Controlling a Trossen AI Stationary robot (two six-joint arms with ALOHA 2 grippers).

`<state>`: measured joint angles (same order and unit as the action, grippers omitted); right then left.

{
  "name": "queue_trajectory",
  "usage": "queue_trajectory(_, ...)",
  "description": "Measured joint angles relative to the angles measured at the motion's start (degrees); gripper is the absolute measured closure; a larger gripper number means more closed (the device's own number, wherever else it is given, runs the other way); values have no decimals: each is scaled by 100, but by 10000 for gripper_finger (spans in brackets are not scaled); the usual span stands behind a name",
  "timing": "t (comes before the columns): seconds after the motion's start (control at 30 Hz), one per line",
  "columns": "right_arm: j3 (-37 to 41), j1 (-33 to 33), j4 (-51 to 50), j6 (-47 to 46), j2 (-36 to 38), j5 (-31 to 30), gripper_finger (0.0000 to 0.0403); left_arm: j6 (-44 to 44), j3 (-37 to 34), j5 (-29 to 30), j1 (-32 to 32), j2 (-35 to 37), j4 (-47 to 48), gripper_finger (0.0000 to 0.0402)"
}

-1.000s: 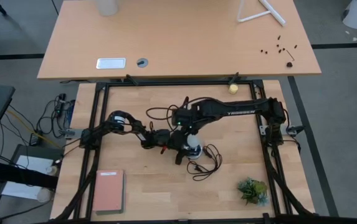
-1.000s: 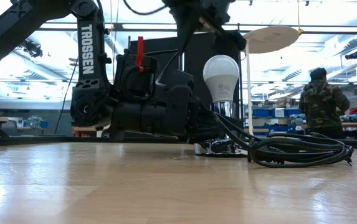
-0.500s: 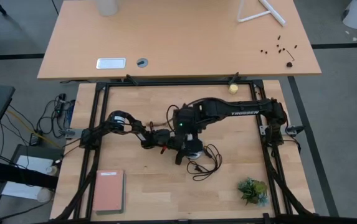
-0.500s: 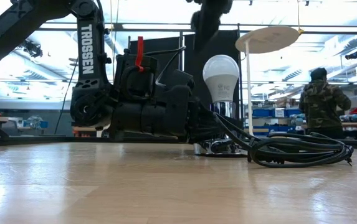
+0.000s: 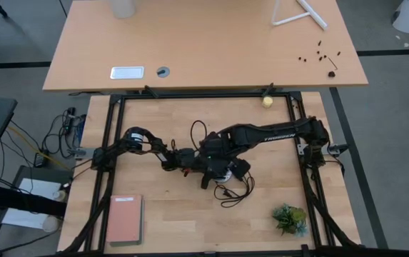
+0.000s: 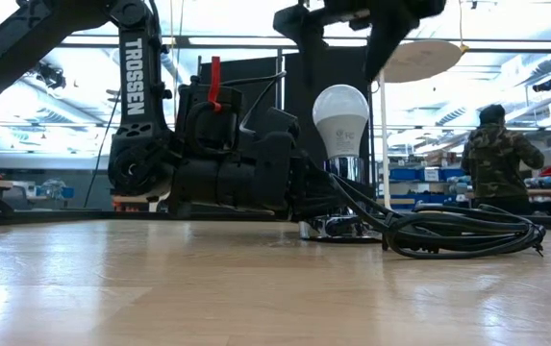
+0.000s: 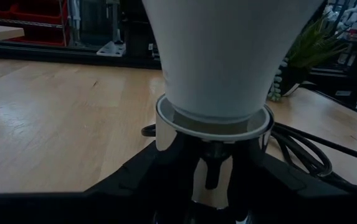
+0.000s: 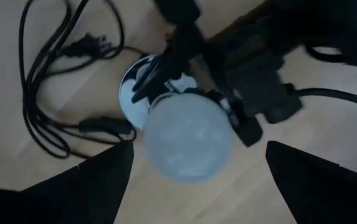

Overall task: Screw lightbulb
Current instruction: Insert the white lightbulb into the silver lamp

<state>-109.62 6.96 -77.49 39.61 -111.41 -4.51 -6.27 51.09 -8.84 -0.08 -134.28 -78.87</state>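
Above the bulb (image 6: 341,117) in its socket (image 6: 338,225), my right gripper (image 8: 194,186) hovers open; left gripper (image 7: 212,186) clamps the socket.

2 dark arms (image 5: 261,133), white "TROSSEN" lettering

White frosted lightbulb (image 6: 341,119) upright, base in silver socket (image 6: 337,228).

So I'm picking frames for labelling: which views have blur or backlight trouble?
Right wrist view: the lightbulb and cord are smeared soft. Low view: bright windows backlight the left arm into silhouette. Left wrist view: the bulb fills the frame, socket rim sharp. High view: evenly lit.
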Motion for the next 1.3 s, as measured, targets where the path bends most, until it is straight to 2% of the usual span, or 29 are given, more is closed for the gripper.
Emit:
queue_trajectory(0.3, 296, -74, 202, 377, -3, 91, 29, -2, 0, 39, 0, 0, -2, 213)
queue_trajectory(0.67, 326, -195, 454, 391, -3, 333, 29, -4, 0, 61, 0, 0, -2, 213)
queue_trajectory(1.3, 1589, -201, 1419, 349, -3, 681, 29, -4, 0, 63, 0, 0, 0, 213)
